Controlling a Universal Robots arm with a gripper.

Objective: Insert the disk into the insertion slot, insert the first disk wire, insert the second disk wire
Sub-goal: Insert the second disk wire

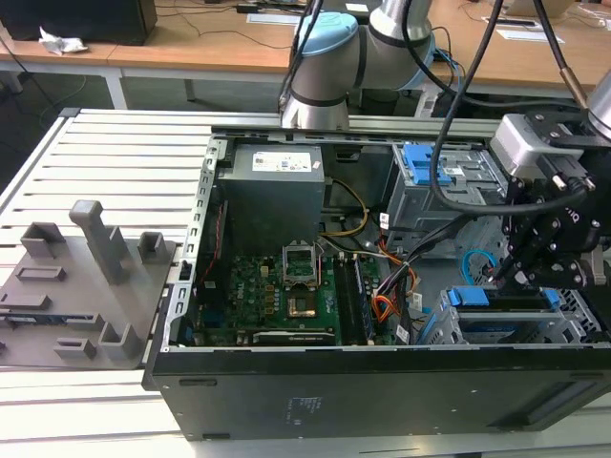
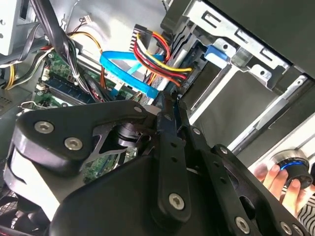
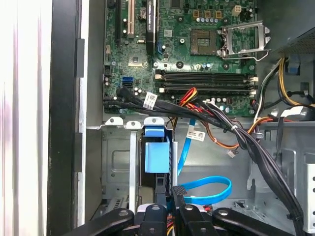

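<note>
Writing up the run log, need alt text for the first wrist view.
The claw reaches into an open computer case beside the looping light blue cable, just below a bright blue bracket in the drive cage. The green motherboard and black wire bundles lie beyond.

Bright even light, overexposed edge, sharp

The disk (image 1: 506,307), a drive in a bright blue bracket, sits seated in the low perforated silver insertion slot (image 1: 582,315) at the lower right of the exterior view. The second disk wire (image 3: 209,191), a flat light blue cable, curves in a loop just beside the disk's bracket.
</note>
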